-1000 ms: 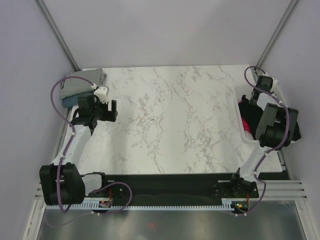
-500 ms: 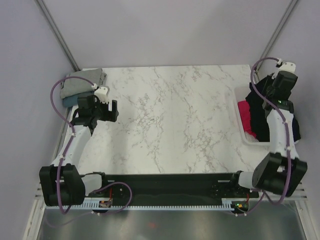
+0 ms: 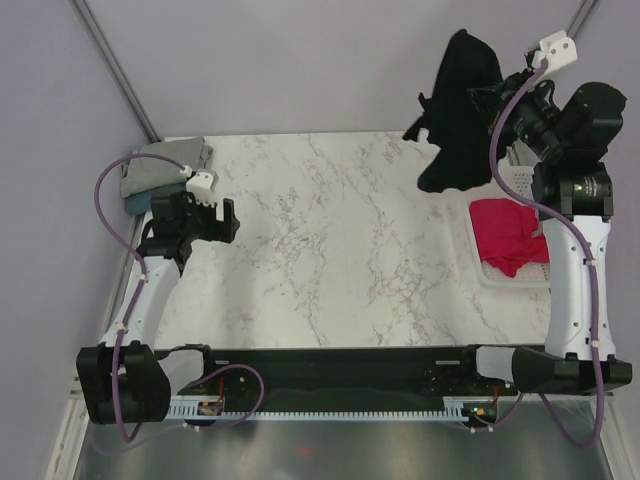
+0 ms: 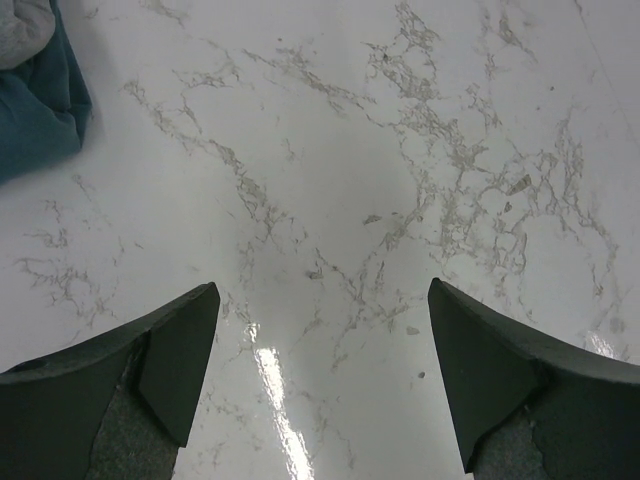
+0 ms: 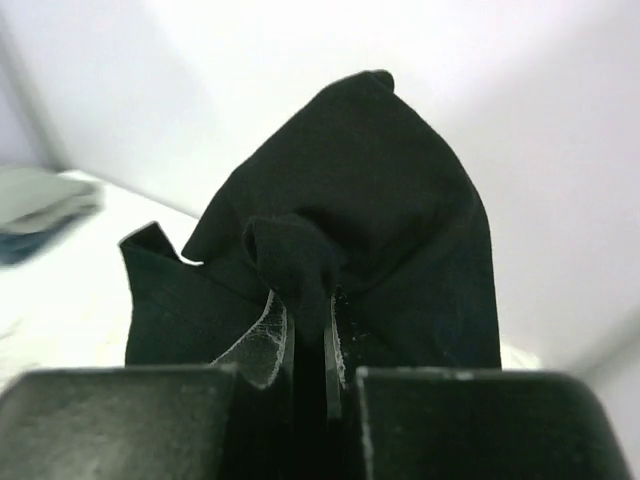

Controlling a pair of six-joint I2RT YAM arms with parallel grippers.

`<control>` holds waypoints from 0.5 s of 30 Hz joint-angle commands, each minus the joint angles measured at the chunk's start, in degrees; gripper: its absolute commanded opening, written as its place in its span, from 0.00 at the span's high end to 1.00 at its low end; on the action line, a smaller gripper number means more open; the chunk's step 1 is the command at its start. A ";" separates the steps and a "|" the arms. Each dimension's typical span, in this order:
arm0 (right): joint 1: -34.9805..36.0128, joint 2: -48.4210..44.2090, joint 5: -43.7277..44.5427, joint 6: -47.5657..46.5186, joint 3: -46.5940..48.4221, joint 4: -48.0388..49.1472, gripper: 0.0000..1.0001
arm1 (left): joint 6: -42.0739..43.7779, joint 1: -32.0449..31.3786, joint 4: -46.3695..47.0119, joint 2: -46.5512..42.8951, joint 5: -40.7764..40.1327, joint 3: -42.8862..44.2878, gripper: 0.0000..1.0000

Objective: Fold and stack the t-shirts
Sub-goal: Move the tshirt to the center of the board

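Note:
My right gripper (image 3: 492,100) is shut on the black t-shirt (image 3: 456,115) and holds it high in the air above the table's far right. In the right wrist view the black cloth (image 5: 350,200) is bunched between the closed fingers (image 5: 272,340). The pink-red t-shirt (image 3: 508,232) lies crumpled in the white basket (image 3: 490,275) at the right edge. The grey t-shirt (image 3: 165,162) lies folded on the blue one (image 3: 138,202) at the far left corner. My left gripper (image 3: 210,222) is open and empty just in front of that stack, over bare marble (image 4: 320,200).
The blue shirt's edge (image 4: 40,110) and a bit of the grey one (image 4: 22,25) show at the top left of the left wrist view. Grey walls and metal posts (image 3: 115,65) close in the table on three sides.
My right arm has lifted out of the basket and raised the black t-shirt high, uncovering the pink-red shirt. The left arm has stayed in place.

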 commanded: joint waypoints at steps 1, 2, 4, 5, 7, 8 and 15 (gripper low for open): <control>4.53 1.03 -13.27 2.42 11.81 1.38 1.00 | -2.07 0.16 0.88 -2.04 3.48 0.15 0.07; 4.81 1.29 -16.59 6.44 13.15 1.99 1.00 | -2.16 0.25 0.97 -2.39 3.49 -0.29 0.07; 4.90 1.21 -18.99 9.80 14.05 3.93 1.00 | -1.81 0.16 0.79 -2.83 3.31 -0.55 0.08; 4.81 0.86 -19.61 10.51 13.18 4.02 0.98 | -1.81 0.16 0.79 -3.35 3.22 -0.73 0.08; 4.81 -1.34 -19.35 9.12 5.67 4.02 0.71 | -1.28 0.16 1.14 -3.71 3.40 -0.99 0.07; 4.81 -2.30 -18.66 6.15 1.78 4.11 0.53 | -1.28 0.25 1.32 -3.80 3.57 -1.17 0.07; 4.81 -5.39 -11.10 -8.37 -28.73 0.77 0.15 | -0.05 0.16 1.85 -1.87 13.48 -2.05 0.09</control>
